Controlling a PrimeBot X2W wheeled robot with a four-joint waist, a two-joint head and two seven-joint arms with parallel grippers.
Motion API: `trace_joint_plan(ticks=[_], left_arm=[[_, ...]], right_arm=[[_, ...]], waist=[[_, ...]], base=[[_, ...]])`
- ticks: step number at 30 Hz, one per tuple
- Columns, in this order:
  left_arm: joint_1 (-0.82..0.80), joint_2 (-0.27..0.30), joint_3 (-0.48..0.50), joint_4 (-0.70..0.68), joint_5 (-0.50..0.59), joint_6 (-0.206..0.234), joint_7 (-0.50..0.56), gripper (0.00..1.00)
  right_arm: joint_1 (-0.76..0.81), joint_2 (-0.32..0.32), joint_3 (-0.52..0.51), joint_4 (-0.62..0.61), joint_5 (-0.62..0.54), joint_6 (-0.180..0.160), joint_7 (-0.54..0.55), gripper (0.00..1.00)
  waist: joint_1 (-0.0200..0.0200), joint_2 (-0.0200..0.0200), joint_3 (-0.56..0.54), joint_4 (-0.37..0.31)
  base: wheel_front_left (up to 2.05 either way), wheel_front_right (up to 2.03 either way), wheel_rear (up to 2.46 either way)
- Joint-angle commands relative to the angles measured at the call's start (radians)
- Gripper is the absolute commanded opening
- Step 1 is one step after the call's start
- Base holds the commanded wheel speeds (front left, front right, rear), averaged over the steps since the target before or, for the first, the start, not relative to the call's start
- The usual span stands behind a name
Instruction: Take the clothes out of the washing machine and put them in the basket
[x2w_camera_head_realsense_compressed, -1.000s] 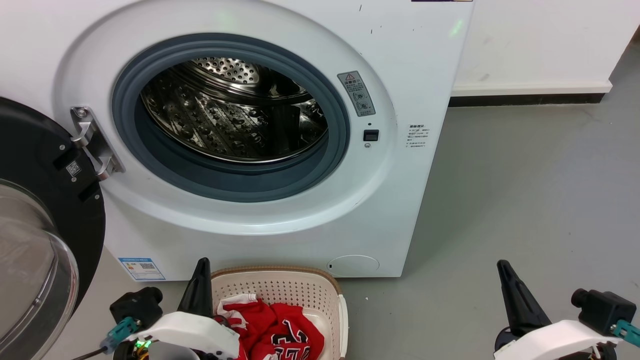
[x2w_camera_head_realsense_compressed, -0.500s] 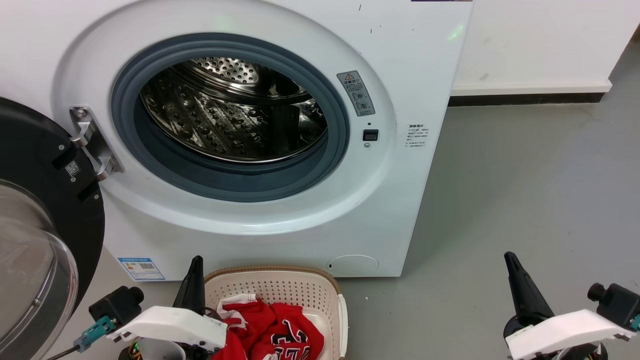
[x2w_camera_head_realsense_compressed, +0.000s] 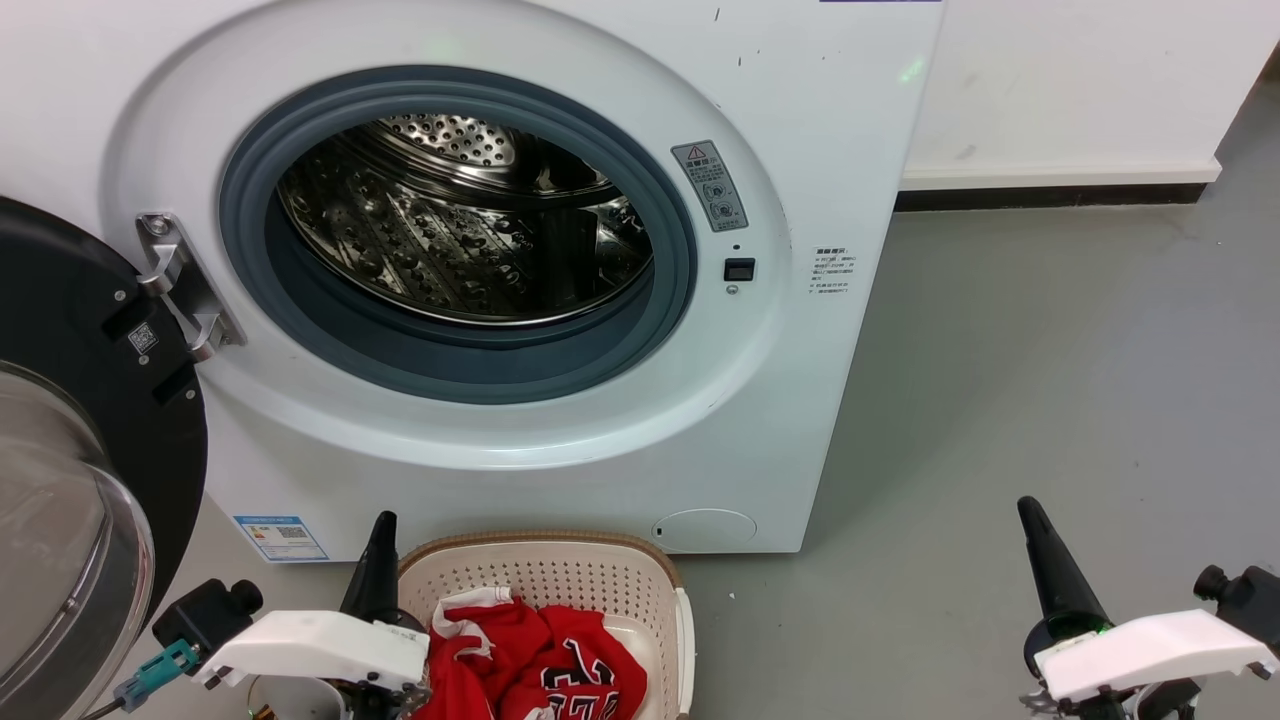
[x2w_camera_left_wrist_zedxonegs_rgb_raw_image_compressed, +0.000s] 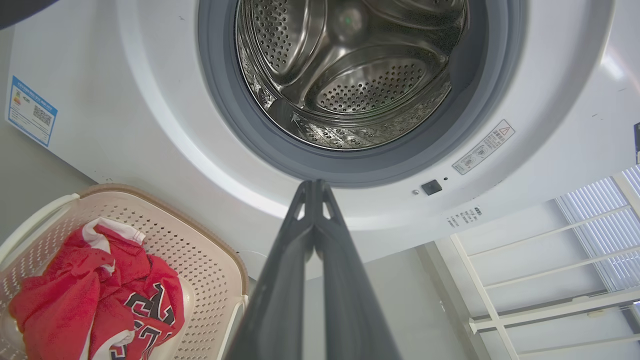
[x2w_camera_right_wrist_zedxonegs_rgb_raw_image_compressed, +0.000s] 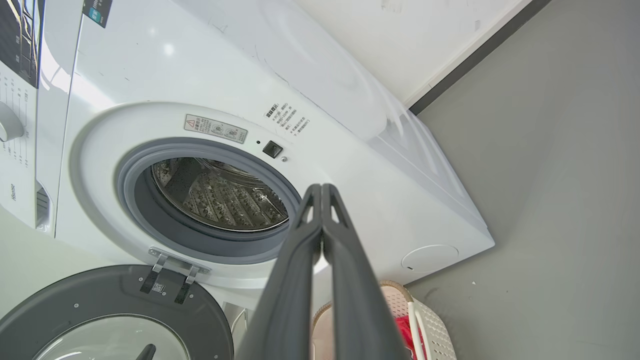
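Note:
The white washing machine (x2w_camera_head_realsense_compressed: 780, 130) stands with its door (x2w_camera_head_realsense_compressed: 70, 470) swung open to the left, and its steel drum (x2w_camera_head_realsense_compressed: 460, 220) holds nothing I can see. On the floor in front sits the cream basket (x2w_camera_head_realsense_compressed: 560, 570), and the red clothes (x2w_camera_head_realsense_compressed: 530, 665) lie bunched inside it, black lettering showing (x2w_camera_left_wrist_zedxonegs_rgb_raw_image_compressed: 150, 312). My left gripper (x2w_camera_head_realsense_compressed: 380, 530) is shut and empty beside the basket's left rim, its fingers (x2w_camera_left_wrist_zedxonegs_rgb_raw_image_compressed: 315, 195) pressed together. Over bare floor to the right, my right gripper (x2w_camera_head_realsense_compressed: 1030, 510) is also shut and empty, fingers (x2w_camera_right_wrist_zedxonegs_rgb_raw_image_compressed: 321, 195) closed.
Grey floor (x2w_camera_head_realsense_compressed: 1050, 380) stretches to the machine's right, up to a white wall with a dark skirting strip (x2w_camera_head_realsense_compressed: 1050, 198). The open door takes up the left side. A white rack (x2w_camera_left_wrist_zedxonegs_rgb_raw_image_compressed: 550, 280) shows in the left wrist view.
Both grippers have drawn outward, the left one to the left beside the basket, the right one further right and slightly up. The clothes and basket have stayed put.

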Motion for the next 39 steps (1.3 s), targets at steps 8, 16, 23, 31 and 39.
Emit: trace_joint_plan(ticks=[8,16,23,31,39], left_arm=[[-0.034,-0.001,0.02,-0.005,-0.107,-0.017,0.025,0.0],[-0.041,-0.001,0.035,-0.001,-0.207,-0.027,0.049,0.0],[-0.045,-0.002,0.048,0.002,-0.28,-0.036,0.065,0.0],[-0.047,-0.003,0.061,0.004,-0.357,-0.043,0.084,0.0],[-0.05,-0.004,0.073,0.007,-0.43,-0.052,0.1,0.0]], right_arm=[[-0.045,-0.006,-0.012,0.01,0.112,0.0,0.012,0.0],[-0.058,-0.007,-0.022,0.026,0.213,0.0,0.024,0.0],[-0.071,-0.006,-0.03,0.04,0.287,0.0,0.034,0.0],[-0.082,-0.005,-0.039,0.052,0.366,0.0,0.044,0.0],[-0.092,-0.004,-0.047,0.066,0.439,0.0,0.053,0.0]], waist=[[0.0,0.0,0.001,-0.001],[0.0,0.0,0.001,-0.003],[0.0,0.0,0.002,-0.004],[0.0,0.0,0.002,-0.006],[0.0,0.0,0.003,-0.007]], base=[[0.0,0.0,0.0],[0.0,0.0,0.0],[0.0,0.0,0.0],[0.0,0.0,0.0],[0.0,0.0,0.0]])
